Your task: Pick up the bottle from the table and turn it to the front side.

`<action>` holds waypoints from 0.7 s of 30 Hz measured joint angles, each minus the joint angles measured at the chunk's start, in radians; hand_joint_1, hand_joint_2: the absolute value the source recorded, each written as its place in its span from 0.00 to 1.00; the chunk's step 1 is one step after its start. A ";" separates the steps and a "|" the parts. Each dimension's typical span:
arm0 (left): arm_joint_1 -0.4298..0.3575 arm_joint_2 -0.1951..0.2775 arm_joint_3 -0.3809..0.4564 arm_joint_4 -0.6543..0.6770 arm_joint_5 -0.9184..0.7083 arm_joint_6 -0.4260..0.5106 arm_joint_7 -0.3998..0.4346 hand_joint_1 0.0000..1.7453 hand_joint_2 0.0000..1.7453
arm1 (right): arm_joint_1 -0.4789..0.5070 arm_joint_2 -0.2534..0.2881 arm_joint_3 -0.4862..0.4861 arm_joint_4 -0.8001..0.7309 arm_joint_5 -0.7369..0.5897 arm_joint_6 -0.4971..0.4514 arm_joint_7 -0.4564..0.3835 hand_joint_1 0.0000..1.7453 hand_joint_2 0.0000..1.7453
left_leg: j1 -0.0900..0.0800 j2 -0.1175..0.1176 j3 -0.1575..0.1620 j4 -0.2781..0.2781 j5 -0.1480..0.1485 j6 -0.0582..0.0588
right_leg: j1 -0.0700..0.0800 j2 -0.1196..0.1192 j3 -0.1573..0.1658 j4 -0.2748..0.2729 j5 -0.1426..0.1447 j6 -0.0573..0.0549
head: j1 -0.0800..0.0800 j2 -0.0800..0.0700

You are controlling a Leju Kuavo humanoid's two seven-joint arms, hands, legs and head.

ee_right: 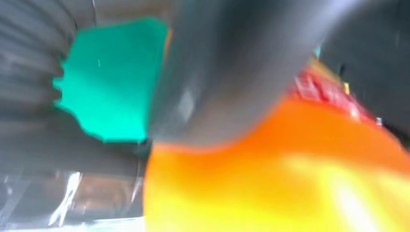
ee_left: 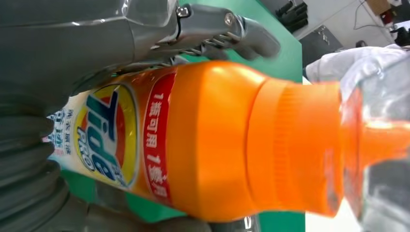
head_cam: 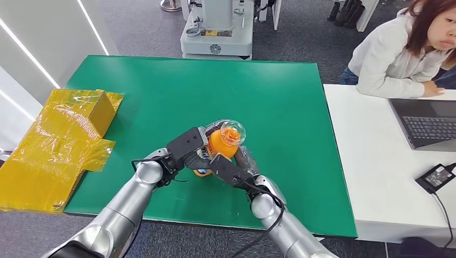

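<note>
An orange detergent bottle [head_cam: 223, 142] with a clear cap is held above the green table [head_cam: 161, 91], near its front middle, tilted with the cap towards the back right. My left hand [head_cam: 185, 149] grips its body from the left and my right hand [head_cam: 232, 167] grips it from the front right. In the left wrist view the bottle [ee_left: 212, 140] shows its printed label and ribbed orange collar, with my left hand's fingers [ee_left: 227, 29] wrapped around it. The right wrist view is blurred: a dark finger [ee_right: 217, 77] lies against the orange bottle [ee_right: 270, 183].
A yellow-taped cardboard box [head_cam: 59, 142] lies on the table's left edge. A white table [head_cam: 376, 161] to the right carries a laptop [head_cam: 425, 122] and a power adapter [head_cam: 434, 177]; a person [head_cam: 400, 48] sits behind it. A grey machine [head_cam: 218, 29] stands beyond the table.
</note>
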 joint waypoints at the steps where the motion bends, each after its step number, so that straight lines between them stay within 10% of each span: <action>1: 0.000 0.000 0.000 0.002 -0.002 0.005 -0.001 1.00 1.00 | 0.000 0.000 -0.001 -0.001 0.002 -0.001 0.000 1.00 1.00 | 0.000 0.000 0.000 0.000 0.000 0.000 | 0.000 0.000 0.000 0.000 0.000 0.000 | 0.000 0.000; 6: -0.002 -0.003 0.000 0.006 -0.001 0.034 -0.007 1.00 1.00 | 0.005 -0.001 -0.008 -0.006 0.016 -0.005 0.001 1.00 1.00 | 0.000 0.000 0.000 0.000 0.000 0.000 | 0.000 0.000 0.000 0.000 0.000 0.000 | 0.000 0.000; 10: -0.003 -0.007 0.005 0.007 0.014 0.055 -0.012 1.00 1.00 | 0.008 -0.001 -0.011 -0.014 0.017 -0.005 0.000 0.09 1.00 | 0.000 0.000 0.000 0.000 0.000 0.000 | 0.000 0.000 0.000 0.000 0.000 0.000 | 0.000 0.000; 11: -0.003 -0.007 0.005 0.007 0.014 0.055 -0.012 1.00 1.00 | 0.008 -0.001 -0.012 -0.014 0.017 -0.005 0.000 0.00 1.00 | 0.000 0.000 0.000 0.000 0.000 0.000 | 0.000 0.000 0.000 0.000 0.000 0.000 | 0.000 0.000; 21: 0.011 -0.023 0.104 -0.004 0.102 0.185 -0.027 1.00 1.00 | 0.063 -0.003 -0.032 -0.112 0.007 0.012 -0.023 0.00 1.00 | 0.000 0.000 0.000 0.000 0.000 0.000 | 0.000 0.000 0.000 0.000 0.000 0.000 | 0.000 0.000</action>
